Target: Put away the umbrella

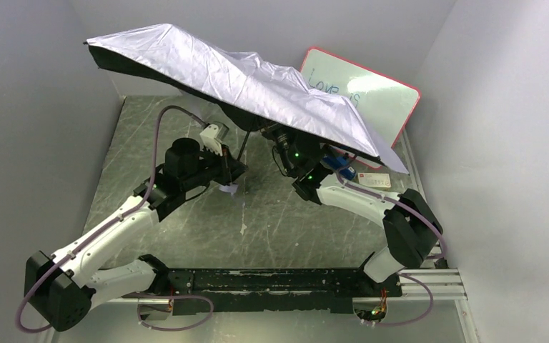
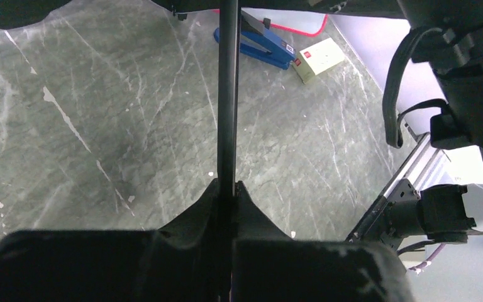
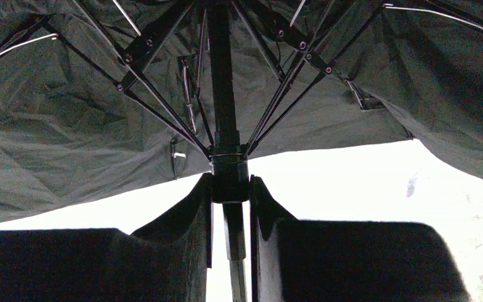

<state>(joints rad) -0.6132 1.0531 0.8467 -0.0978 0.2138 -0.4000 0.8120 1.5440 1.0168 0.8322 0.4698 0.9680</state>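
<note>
Left end effector pinches the shaft to steady the open umbrella while right end effector grips its runner, seemingly for collapsing.

Item: umbrella, compact folding type, open.
Canopy: pale lavender outside, creased; spans from 10 o'clock to 3 o'clock across the far side of the tabletop.
Lining: black, slack in folds.
Ribs: thin metal, fanned out from the runner.
Shaft: black, extended, straight, clear of the tabletop.
</note>
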